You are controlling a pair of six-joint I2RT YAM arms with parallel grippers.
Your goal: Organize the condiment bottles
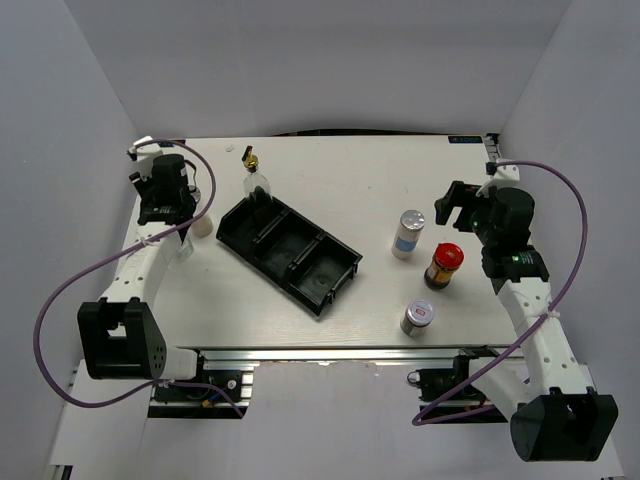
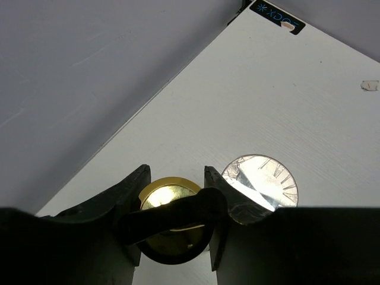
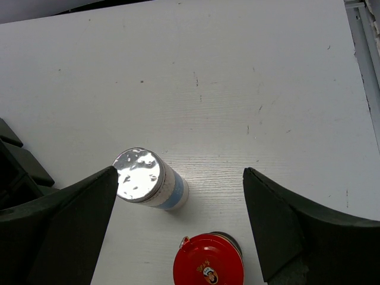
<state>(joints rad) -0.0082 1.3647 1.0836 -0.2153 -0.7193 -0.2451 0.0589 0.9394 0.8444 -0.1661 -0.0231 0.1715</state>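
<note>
**Condiment bottles, grasp phase.** Upper left of the top view: the left gripper [image 2: 173, 205] is clamped on a gold-capped bottle [image 2: 161, 193], one finger on each side of the round cap. This is a grip at the narrow top, probably chosen because the body below is wider and smooth. A dark bar crosses the brass-coloured cap, likely its spout. Just beside it, lower centre of the left wrist view, a bright-lidded jar [image 2: 261, 178] shows a crinkled, mirror-like top; whether the finger touches it cannot be told.

A second bottle [image 1: 254, 180], clear glass with a gold cap, stands upright at the upper-left end of the tray [image 1: 340, 262] — a black, matte, three-compartment moulding lying diagonally at centre. Whether the bottle is inside or just outside is unclear.

Right of centre, three cylinders stand apart on the pale table [image 1: 350, 170]:
- a silver-lidded shaker [image 3: 148, 178] with a white-and-blue label
- a dark red-lidded jar [image 3: 208, 267]
- a short jar [image 1: 418, 317] with a silver lid

The right gripper [image 3: 180, 170] hangs above the first two, jaws wide apart and holding nothing — seemingly poised for the shaker.
</note>
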